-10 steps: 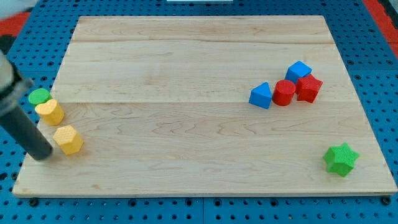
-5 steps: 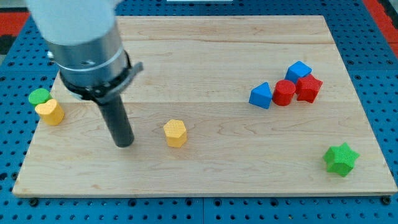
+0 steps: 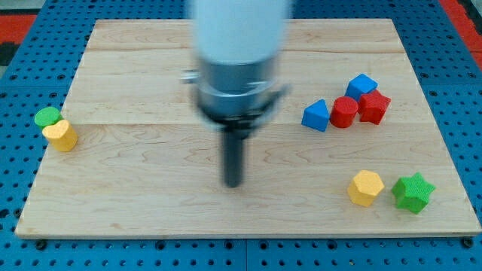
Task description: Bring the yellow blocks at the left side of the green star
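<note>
No pincer here: my tip (image 3: 233, 183) sweeps low over mid-table. Yellow hexagonal block (image 3: 365, 187) sits at nine o'clock of the green star block (image 3: 413, 192). Circle behind the yellow rounded block (image 3: 60, 135), push toward three o'clock.

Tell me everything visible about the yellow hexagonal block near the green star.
The yellow hexagonal block is a short six-sided prism in plain matte yellow, sitting flat on the wooden board near the view's bottom right. It lies just to the view's left of the green star, very close, though actual contact cannot be confirmed. My tip is well off to the view's left, not touching it. No marks or damage show on it.
</note>
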Motion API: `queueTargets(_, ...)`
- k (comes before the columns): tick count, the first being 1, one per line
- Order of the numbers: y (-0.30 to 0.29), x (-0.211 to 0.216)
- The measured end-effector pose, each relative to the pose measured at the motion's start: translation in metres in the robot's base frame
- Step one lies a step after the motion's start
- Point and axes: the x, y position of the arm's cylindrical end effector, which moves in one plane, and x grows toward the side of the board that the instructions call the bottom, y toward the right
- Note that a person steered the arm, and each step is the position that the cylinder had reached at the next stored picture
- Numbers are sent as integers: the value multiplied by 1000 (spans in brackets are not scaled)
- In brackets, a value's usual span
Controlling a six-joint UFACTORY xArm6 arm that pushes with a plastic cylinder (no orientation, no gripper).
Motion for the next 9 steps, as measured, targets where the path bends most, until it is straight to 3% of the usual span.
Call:
queueTargets(1,-138,2)
queueTargets(2,-248,-23)
queueTargets(4,-245,-88)
queueTargets(5,-211,-103)
queueTargets(6,-166,-68)
queueTargets(7,-170,-80)
queueTargets(8,-220,-119)
queueTargets(9,-247,-99)
